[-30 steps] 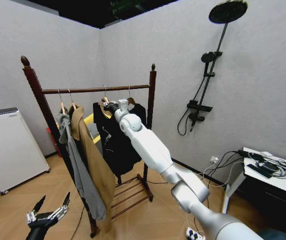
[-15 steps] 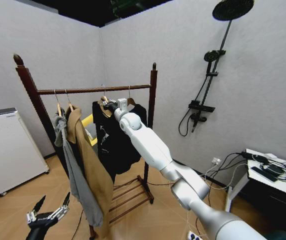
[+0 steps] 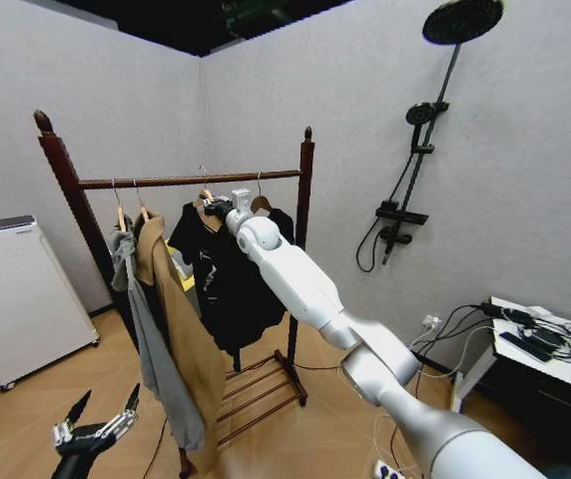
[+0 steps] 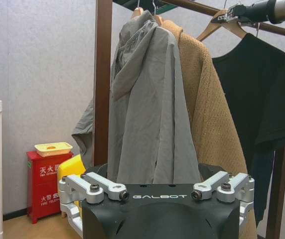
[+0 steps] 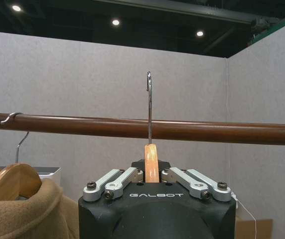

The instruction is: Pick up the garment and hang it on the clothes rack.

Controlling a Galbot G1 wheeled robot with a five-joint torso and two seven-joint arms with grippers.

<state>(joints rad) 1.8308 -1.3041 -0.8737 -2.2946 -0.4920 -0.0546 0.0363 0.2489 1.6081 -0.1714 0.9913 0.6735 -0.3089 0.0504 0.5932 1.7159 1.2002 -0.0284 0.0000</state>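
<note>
The garment (image 3: 228, 279), black and soft, hangs from a light wooden hanger (image 5: 151, 163) in front of the clothes rack (image 3: 303, 200). My right gripper (image 3: 216, 209) is shut on the hanger's neck just below the rail (image 3: 186, 181). In the right wrist view the wire hook (image 5: 149, 99) rises past the rail (image 5: 232, 132), with its tip above it. The left wrist view shows the garment (image 4: 262, 89) under the right gripper (image 4: 232, 12). My left gripper (image 3: 96, 429) stays open low at the left, fingers (image 4: 90, 186) spread and holding nothing.
A tan coat (image 3: 181, 329) and a grey hooded jacket (image 3: 151, 349) fill the rail's left end. Another wooden hanger (image 3: 260, 203) hangs near the right post. A white appliance (image 3: 11, 289) stands at the left, a shower fixture (image 3: 405, 200) on the wall, and a cable-strewn table (image 3: 535, 349) at the right.
The right gripper has carried the hanger slightly left and up along the rail, and the black garment has swung left with it. The head view shifted a little. The left arm stayed put.
</note>
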